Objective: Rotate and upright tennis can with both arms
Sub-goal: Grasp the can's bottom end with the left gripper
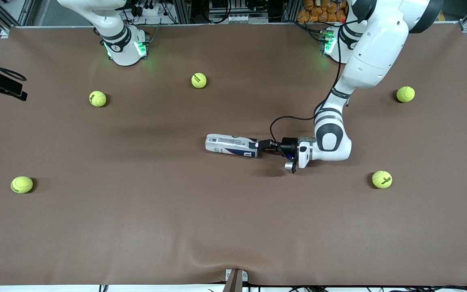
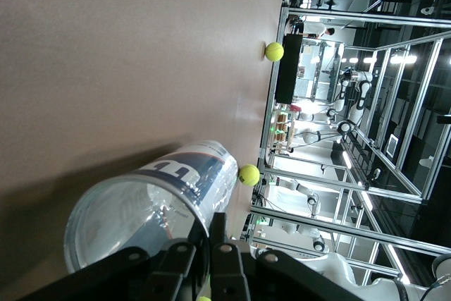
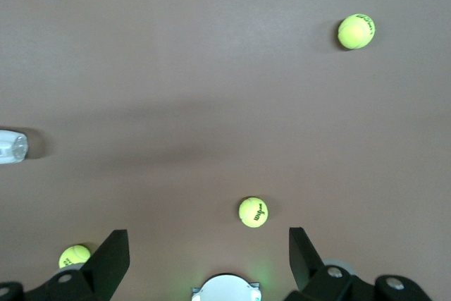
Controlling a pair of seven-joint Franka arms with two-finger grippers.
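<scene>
tennis can (image 1: 232, 145) lying flat, L gripper (image 1: 264, 146) at its end

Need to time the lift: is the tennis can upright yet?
No. The clear plastic white-and-blue-labelled tennis can lies on its side on the brown table.

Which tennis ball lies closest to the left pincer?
The tennis ball toward the back between the two arms, farther the front camera than the left pincer; the other balls lie farther away.

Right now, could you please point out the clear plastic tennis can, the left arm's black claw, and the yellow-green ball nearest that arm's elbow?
clear plastic tennis can (image 1: 232, 146): front view, label middle.
left claw (image 1: 264, 144): front view, fingertips at can's end.
yellow-green ball (image 1: 382, 179): front view, ball's middle.
</scene>
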